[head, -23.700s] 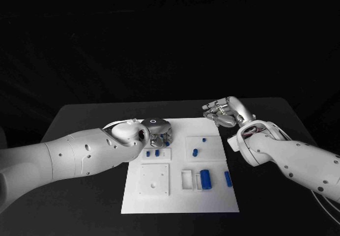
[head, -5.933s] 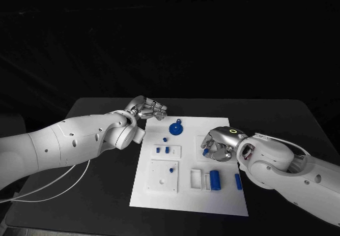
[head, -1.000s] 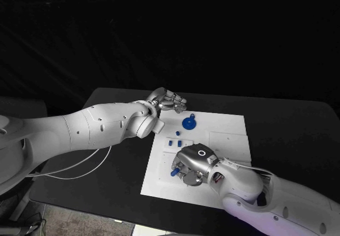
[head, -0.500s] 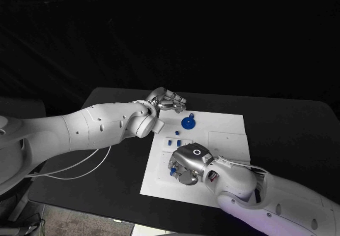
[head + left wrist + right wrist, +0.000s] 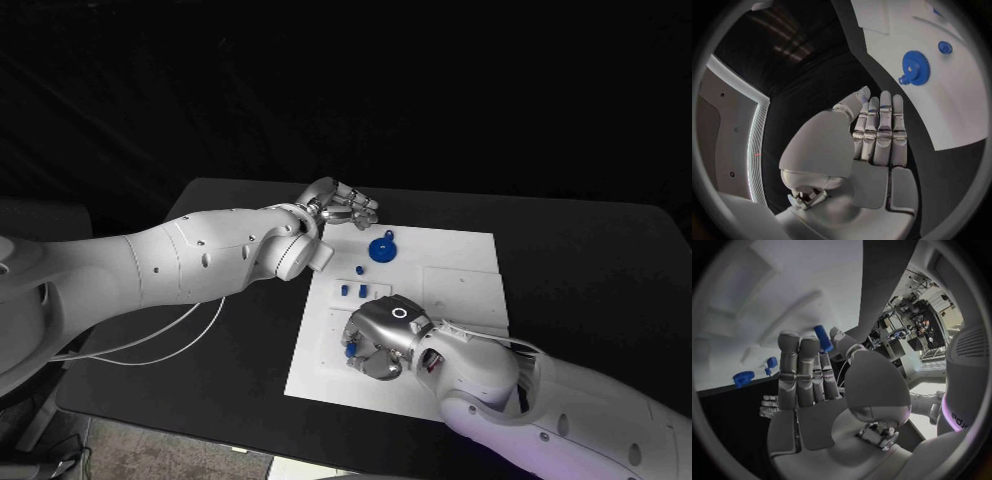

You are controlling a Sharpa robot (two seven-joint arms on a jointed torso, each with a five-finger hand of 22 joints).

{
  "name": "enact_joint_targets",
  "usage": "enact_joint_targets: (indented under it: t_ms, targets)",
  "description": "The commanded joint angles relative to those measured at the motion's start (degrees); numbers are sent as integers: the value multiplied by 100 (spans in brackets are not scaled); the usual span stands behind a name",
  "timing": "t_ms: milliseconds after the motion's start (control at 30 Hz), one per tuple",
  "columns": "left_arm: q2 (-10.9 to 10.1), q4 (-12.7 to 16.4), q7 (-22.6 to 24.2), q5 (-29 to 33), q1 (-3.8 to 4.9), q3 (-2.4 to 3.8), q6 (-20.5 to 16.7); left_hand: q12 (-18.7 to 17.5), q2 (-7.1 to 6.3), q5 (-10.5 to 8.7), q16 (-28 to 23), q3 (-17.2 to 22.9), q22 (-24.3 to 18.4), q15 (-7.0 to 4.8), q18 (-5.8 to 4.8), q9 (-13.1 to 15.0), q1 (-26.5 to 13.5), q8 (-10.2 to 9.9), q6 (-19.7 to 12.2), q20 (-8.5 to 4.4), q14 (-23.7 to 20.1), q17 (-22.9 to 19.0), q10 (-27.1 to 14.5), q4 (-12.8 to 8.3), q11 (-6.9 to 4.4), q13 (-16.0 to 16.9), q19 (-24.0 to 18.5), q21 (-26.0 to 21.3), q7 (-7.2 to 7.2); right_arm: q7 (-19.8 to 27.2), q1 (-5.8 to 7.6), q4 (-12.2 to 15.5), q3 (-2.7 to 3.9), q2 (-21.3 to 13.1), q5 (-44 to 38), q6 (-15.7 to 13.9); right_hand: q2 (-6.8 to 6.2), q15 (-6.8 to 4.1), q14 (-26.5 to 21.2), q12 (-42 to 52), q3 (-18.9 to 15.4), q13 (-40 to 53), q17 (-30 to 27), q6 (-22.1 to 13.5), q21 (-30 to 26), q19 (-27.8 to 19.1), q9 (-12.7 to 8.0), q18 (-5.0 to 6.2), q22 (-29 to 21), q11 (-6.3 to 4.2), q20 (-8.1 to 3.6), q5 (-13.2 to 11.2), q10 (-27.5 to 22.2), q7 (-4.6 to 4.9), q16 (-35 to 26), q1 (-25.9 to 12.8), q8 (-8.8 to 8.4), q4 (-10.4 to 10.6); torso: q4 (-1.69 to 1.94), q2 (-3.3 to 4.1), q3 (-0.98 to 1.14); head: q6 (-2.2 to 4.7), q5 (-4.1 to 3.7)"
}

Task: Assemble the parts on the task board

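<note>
The table (image 5: 577, 250) was seen carrying the white task board (image 5: 464, 262) at its middle. The left hand (image 5: 336, 205) was held above the board's far left corner, fingers (image 5: 879, 130) straight and close together, holding nothing. The right hand (image 5: 379, 340) was positioned over the board's near left part, a small blue peg (image 5: 822, 338) pinched at its fingertips. A blue gear (image 5: 384, 249) lay on the far part of the board, near the left hand.
</note>
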Motion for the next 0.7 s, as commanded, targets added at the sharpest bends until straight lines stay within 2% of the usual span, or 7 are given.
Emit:
enact_joint_targets:
  t_ms: [33, 167, 267, 333, 433, 467, 700]
  targets:
    - [7, 14, 43, 29, 3, 3, 73, 32, 49, 11, -25, -22, -10, 8, 20, -3, -15, -16, -39, 21, -7, -4, 0, 22, 7, -3, 29, -24, 9, 32, -5, 0, -4, -11, 76, -39, -48, 47, -6, -2, -56, -6, -16, -75, -28, 276, -8, 72, -18, 15, 45, 16, -75, 15, 33, 24, -26, 0, -1, 2, 3, 21, -9]
    - [2, 15, 42, 29, 3, 3, 75, 32, 48, 10, -24, -22, -23, 11, 22, -4, -15, -17, -45, 23, -12, -4, -2, 23, 8, -2, 30, -23, 11, 32, -5, 5, -6, -34, 104, -188, -126, 94, -17, 2, -176, -8, -53, -199, -96, 271, -11, 123, -76, 90, 90, 16, -339, 46, 47, 56, -25, 27, -1, 2, 3, 24, -23]
    - [-4, 15, 39, 29, 3, 3, 76, 32, 48, 10, -24, -22, -23, 11, 22, -4, -15, -17, -45, 23, -12, -4, -2, 23, 8, -2, 30, -23, 11, 55, -5, 15, -6, -56, 149, -437, -171, 129, -33, 10, -450, -5, -103, -356, -214, 268, -12, 181, -169, 141, 131, 2, -573, 57, 55, 144, -24, 84, 0, 4, 3, 29, -34]
    - [-9, 17, 38, 29, 3, 3, 77, 32, 48, 10, -24, -22, -23, 11, 22, -4, -15, -17, -45, 23, -12, -4, -2, 23, 8, -2, 30, -23, 11, 90, -5, 32, -6, -75, 199, -631, -206, 137, -50, 11, -748, -5, -149, -450, -331, 264, -12, 226, -268, 174, 142, -34, -745, 46, 58, 248, -24, 186, 1, 5, 3, 37, -44]
    - [-15, 19, 35, 30, 3, 3, 78, 32, 48, 10, -24, -22, -23, 11, 22, -4, -15, -17, -45, 23, -12, -4, -2, 23, 8, -2, 30, -23, 11, 141, -5, 69, -6, -110, 286, -843, -257, 146, -49, 33, -924, -7, -184, -511, -368, 266, -11, 258, -363, 205, 153, -37, -909, 17, 79, 387, -24, 342, 0, 3, 1, 49, -59]
    - [-18, 20, 34, 30, 3, 3, 78, 32, 48, 10, -24, -22, -23, 11, 22, -4, -15, -17, -45, 23, -12, -4, -2, 23, 8, -2, 30, -23, 11, 161, -5, 87, -6, -127, 319, -920, -278, 146, -43, 31, -998, -10, -201, -518, -343, 265, -9, 269, -407, 208, 152, -28, -922, 9, 95, 446, -18, 435, 1, 1, -1, 56, -70]
    - [-36, 30, 36, 30, 3, 2, 83, 31, 41, 10, -24, -21, -33, 12, 24, -3, -12, -16, -49, 25, -18, -5, -13, 20, 12, -3, 29, -23, 12, 346, -4, 279, 19, -340, 783, -1392, -227, 103, -42, 45, -966, -10, -228, -510, -271, 266, -11, 250, -473, 152, 120, -39, -697, 2, 106, 469, -23, 436, -1, -2, -3, 75, -135]
